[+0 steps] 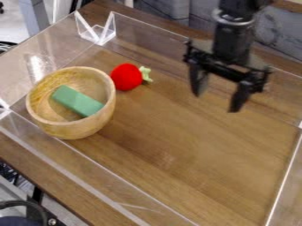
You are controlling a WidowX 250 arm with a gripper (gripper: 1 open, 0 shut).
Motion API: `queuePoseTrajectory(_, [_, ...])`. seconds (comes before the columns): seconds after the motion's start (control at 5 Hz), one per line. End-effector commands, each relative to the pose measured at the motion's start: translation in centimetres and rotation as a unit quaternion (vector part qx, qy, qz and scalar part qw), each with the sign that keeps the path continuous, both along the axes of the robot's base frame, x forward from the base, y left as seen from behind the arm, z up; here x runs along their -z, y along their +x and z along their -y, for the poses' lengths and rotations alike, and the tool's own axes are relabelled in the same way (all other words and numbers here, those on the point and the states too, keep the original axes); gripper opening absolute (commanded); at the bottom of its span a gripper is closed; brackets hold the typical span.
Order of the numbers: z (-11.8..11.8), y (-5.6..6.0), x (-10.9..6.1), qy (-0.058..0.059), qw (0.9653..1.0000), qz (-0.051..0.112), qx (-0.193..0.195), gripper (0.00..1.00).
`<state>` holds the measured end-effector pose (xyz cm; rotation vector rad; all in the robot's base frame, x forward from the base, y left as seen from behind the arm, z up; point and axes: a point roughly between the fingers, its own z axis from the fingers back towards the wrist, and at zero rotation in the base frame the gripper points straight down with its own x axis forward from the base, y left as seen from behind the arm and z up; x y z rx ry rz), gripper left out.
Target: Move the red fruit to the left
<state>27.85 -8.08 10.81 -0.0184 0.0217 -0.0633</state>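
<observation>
The red fruit (127, 76) is small, round and bright red with a green leafy stem on its right side. It lies on the wooden table just right of the wooden bowl (56, 120). My gripper (220, 93) hangs above the table to the right of the fruit, well apart from it. It points straight down, and its two black fingers stand wide open with nothing between them.
The wooden bowl holds a green rectangular block (76, 101). A clear plastic wall (154, 205) rings the wooden table on all sides, with a folded corner at the back left (97, 31).
</observation>
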Motion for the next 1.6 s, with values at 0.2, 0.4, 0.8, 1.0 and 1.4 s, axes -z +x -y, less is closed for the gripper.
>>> queuePoseTrajectory(0.2, [0.3,0.2,2.1,0.0,0.9998,0.017,0.007,1.0])
queuePoseTrajectory(0.4, [0.8,0.2,1.6,0.01,0.9987,0.019,0.046,1.0])
queuePoseTrajectory(0.8, [-0.9,0.2,1.5,0.009,0.9988,0.02,0.044,1.0])
queuePoseTrajectory(1.0, [-1.2,-0.1,1.2,0.009,0.9988,0.017,0.046,1.0])
queuePoseTrajectory(1.4, [-0.1,-1.4,0.8,-0.008,0.9998,0.018,0.006,1.0])
